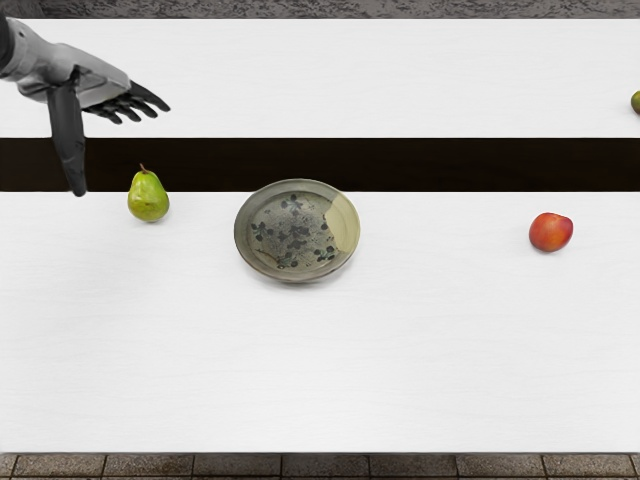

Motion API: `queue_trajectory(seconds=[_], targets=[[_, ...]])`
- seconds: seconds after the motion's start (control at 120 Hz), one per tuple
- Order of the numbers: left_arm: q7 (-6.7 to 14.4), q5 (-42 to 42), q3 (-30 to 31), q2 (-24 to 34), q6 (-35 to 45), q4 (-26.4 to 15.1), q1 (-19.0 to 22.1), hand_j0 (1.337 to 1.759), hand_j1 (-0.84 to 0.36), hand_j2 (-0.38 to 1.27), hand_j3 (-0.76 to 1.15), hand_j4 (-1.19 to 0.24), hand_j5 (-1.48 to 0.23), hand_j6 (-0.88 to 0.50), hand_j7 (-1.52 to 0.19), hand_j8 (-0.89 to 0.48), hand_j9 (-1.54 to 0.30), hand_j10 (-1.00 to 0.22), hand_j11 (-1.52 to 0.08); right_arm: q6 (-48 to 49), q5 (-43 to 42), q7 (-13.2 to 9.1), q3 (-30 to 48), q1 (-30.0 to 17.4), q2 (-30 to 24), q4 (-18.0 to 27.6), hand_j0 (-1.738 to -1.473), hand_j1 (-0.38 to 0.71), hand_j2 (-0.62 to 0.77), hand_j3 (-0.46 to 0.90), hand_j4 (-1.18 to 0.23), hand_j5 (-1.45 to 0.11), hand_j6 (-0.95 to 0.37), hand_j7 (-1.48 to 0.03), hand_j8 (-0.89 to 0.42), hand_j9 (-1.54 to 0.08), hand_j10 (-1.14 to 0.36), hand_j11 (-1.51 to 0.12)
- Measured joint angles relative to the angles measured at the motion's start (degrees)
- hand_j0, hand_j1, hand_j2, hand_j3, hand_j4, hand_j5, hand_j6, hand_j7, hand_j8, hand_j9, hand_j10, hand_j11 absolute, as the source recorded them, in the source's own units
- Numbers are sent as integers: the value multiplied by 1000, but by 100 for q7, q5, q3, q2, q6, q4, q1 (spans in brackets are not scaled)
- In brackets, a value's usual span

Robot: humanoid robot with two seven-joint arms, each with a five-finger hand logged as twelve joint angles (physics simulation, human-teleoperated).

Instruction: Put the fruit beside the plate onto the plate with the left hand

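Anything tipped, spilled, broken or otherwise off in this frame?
Nothing stands out. The pear stands upright left of the empty plate, apart from it; the red fruit sits farther right. The plate's pale patch looks like glaze, not damage. The left hand hovers open, holding nothing.

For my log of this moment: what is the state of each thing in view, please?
left hand: open, holding nothing, apart from the pear
pear: upright on the table, left of the plate, untouched
plate: flat, nothing on it
red fruit: on the table, right of the plate
fruit at right edge: mostly cut off, state unclear
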Motion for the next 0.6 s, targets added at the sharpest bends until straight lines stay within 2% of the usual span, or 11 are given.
queue_trajectory(seconds=[0.433, 0.508, 0.6], targets=[[87, 53, -71, -82, 0, 68, 101, 1658, 338, 2, 0, -10, -12, -10, -12, -10, -12, -10, -12, -8, 30, 2, -13, 12, 0, -42, -1658, -340, -2, 0, -8, -10, -8, -10, -8, -10, -8, -10], [211, 69, -89, -620, 0, 143, 109, 1658, 337, 2, 0, -11, -13, -11, -13, -11, -13, -11, -13, -8, 31, 2, -16, 12, 0, -43, -1658, -340, -2, 0, -8, -10, -8, -10, -8, -10, -8, -10], [275, 16, -40, -696, 0, 139, -101, 1658, 337, 2, 0, -11, -13, -11, -13, -11, -13, -10, -13, -8, 31, 3, -16, 12, 0, -44, -1658, -340, -2, 0, -8, -10, -8, -10, -8, -10, -8, -10]])
